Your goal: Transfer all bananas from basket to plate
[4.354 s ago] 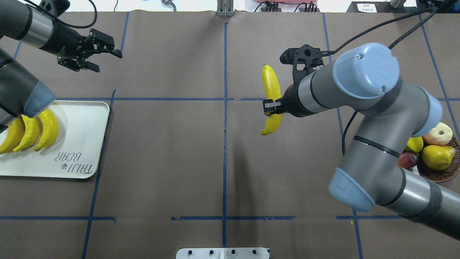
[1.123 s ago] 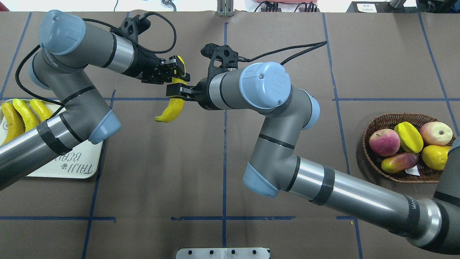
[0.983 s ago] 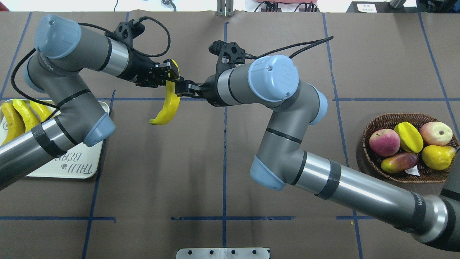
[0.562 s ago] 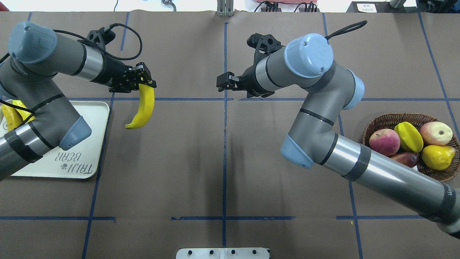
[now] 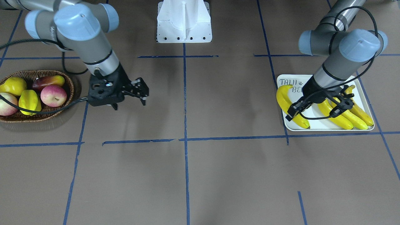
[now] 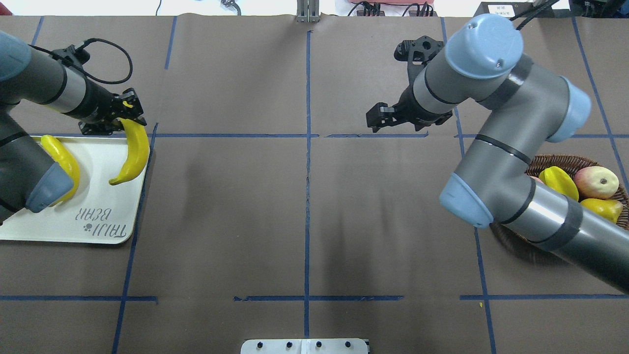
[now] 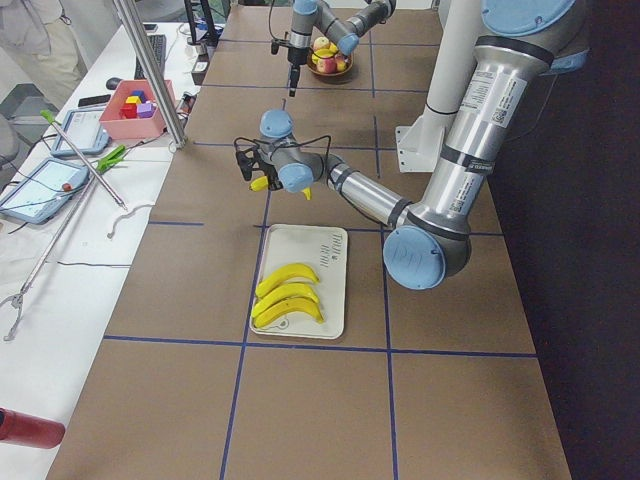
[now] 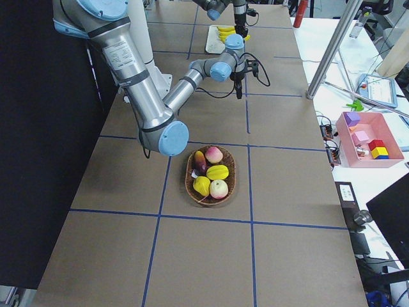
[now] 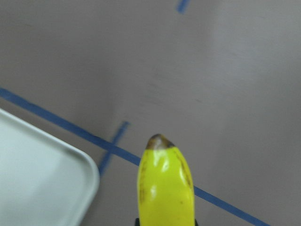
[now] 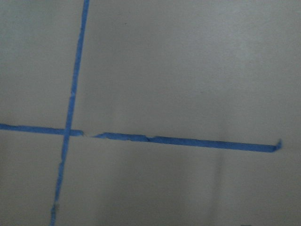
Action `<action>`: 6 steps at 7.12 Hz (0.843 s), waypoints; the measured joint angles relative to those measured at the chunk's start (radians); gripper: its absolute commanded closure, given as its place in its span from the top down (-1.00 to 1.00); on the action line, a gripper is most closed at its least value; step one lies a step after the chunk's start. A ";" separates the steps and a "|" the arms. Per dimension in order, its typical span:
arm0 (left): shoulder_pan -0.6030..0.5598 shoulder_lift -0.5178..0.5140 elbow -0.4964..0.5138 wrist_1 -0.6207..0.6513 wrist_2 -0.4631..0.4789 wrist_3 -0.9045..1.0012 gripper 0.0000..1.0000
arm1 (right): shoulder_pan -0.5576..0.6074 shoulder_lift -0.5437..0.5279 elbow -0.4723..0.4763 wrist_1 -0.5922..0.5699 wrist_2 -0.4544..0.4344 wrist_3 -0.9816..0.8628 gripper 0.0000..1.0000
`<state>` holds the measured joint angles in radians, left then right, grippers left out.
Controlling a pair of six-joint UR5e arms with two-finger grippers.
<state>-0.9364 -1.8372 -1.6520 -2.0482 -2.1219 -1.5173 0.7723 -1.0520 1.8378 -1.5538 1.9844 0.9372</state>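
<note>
Left gripper carried banana over plate

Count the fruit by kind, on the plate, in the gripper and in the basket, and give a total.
bananas: 4
apples: 2
pear: 1
starfruit: 1
mango: 1
total: 9

You see glossy, smooth bananas; a smooth off-white plate; rough woven wicker basket; matt brown paper worktop.
</note>
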 measured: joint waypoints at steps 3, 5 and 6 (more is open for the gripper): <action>-0.002 0.104 0.048 -0.009 0.054 0.011 -0.94 | 0.040 -0.077 0.116 -0.160 0.001 -0.185 0.99; -0.001 0.125 0.093 -0.050 0.097 0.011 0.32 | 0.041 -0.085 0.121 -0.166 0.001 -0.202 0.99; -0.001 0.127 0.108 -0.076 0.102 0.011 0.99 | 0.041 -0.086 0.122 -0.166 0.002 -0.203 0.99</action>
<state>-0.9374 -1.7104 -1.5443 -2.1240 -2.0196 -1.5061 0.8131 -1.1376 1.9603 -1.7196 1.9861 0.7340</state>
